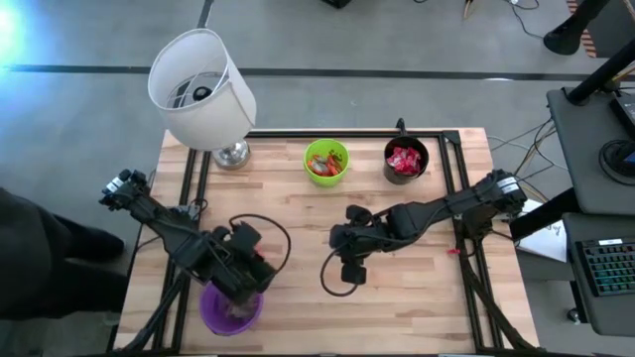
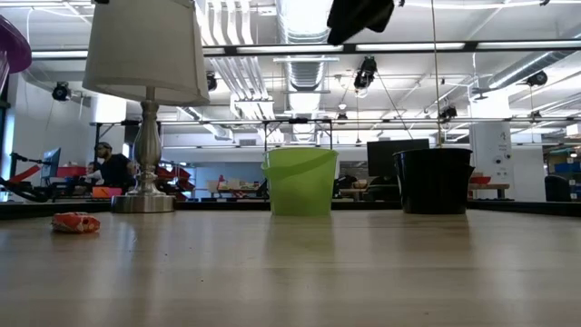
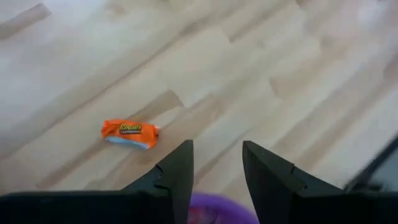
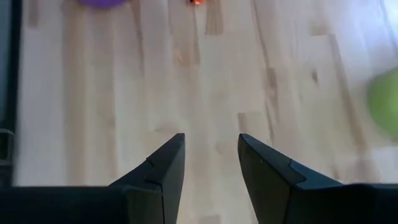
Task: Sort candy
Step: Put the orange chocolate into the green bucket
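Note:
One orange wrapped candy lies flat on the bare wood; it also shows in the low view. More candy fills the green cup and the black cup at the table's far side. My left gripper hangs open above the purple cup near the front left edge, with nothing between its fingers. The orange candy lies a little beyond them. My right gripper is open over bare wood near the table's middle, holding nothing.
A table lamp with a white shade stands at the far left corner. A black frame runs along the table's edges. Cables loop in the air beside both arms. Bare wood lies between the cups and the grippers.

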`<move>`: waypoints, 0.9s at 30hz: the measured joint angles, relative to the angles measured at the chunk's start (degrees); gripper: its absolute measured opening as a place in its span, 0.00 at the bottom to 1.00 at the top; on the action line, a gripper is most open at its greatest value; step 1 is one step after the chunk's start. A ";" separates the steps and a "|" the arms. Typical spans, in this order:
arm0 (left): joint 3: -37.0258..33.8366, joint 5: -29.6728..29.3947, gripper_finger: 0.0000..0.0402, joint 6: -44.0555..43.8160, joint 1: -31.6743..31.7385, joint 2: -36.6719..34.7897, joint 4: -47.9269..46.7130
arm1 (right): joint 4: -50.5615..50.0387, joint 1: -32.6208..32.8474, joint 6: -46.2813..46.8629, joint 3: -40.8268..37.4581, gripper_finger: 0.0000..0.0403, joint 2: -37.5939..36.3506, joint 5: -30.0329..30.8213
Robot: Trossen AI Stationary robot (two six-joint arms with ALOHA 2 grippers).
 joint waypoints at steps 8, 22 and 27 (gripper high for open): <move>-0.03 -1.73 0.30 -24.94 3.19 0.62 -8.55 | -6.62 -1.08 -15.45 -1.48 0.36 0.00 -0.55; -3.15 3.64 0.30 -44.22 12.67 4.81 -9.19 | -6.54 -1.13 -25.27 -6.98 0.36 0.02 -0.66; -3.19 3.84 0.30 -42.90 15.30 5.44 -9.41 | -6.70 -1.13 -25.49 -9.64 0.36 0.02 -0.74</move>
